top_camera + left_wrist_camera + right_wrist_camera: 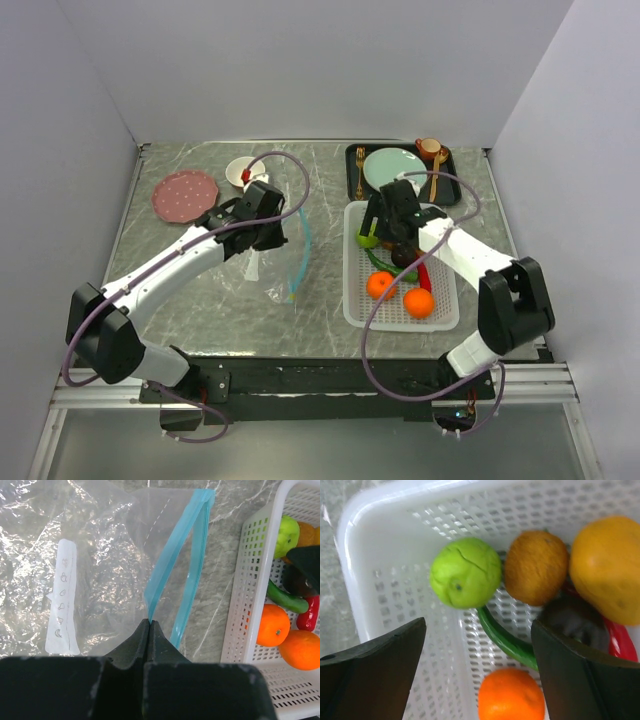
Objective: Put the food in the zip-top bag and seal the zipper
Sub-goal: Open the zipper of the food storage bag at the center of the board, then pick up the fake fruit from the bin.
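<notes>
Plastic bag (110,545) is clamped at its mouth in the left hand (150,623); the right hand (479,625), spread apart, should next close on the apple (465,572).

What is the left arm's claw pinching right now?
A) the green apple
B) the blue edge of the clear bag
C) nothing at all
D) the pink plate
B: the left wrist view shows the left gripper closed on the zipper of the zip-top bag.
</notes>
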You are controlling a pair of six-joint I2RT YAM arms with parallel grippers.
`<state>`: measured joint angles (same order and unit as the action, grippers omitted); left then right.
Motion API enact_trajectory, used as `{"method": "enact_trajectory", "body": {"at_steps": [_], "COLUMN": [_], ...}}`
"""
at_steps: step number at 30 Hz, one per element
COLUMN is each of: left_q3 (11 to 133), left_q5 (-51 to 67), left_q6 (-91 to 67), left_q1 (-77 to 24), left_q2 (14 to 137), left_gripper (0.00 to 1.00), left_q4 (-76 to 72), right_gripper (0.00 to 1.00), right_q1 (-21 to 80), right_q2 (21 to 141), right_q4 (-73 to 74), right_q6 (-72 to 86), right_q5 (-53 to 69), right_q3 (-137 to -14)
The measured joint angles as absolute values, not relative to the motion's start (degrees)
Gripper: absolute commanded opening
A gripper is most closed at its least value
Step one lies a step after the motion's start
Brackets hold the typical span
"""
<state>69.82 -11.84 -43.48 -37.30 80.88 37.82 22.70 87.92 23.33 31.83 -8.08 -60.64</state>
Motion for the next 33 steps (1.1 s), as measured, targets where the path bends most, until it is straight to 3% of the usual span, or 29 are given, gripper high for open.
{"method": "enact_trajectory", "body": {"at_steps": [7, 27, 33], "left_q3": [69.82, 67.70, 67.70], "left_q5": [-11.79, -11.64, -11.64], "left_q6": [-43.07, -43.16, -43.27], "left_q1": [-36.93, -36.82, -36.82], "left_q2": [81.73, 81.52, 81.25], "left_gripper": [0.01, 0.01, 0.01], "left_q4": [37.71, 37.28, 37.21], "right_gripper": [0.82, 0.81, 0.58], "right_q1": [22.39, 22.24, 22.24], "right_q2": [93.95, 102.61, 103.24], "right_q4": [22.63, 22.24, 22.20], "right_q6": [29.61, 28.40, 27.24], "right_q5": [-6.48, -4.78, -5.21], "right_q3": [-66.94, -68.47, -68.60]}}
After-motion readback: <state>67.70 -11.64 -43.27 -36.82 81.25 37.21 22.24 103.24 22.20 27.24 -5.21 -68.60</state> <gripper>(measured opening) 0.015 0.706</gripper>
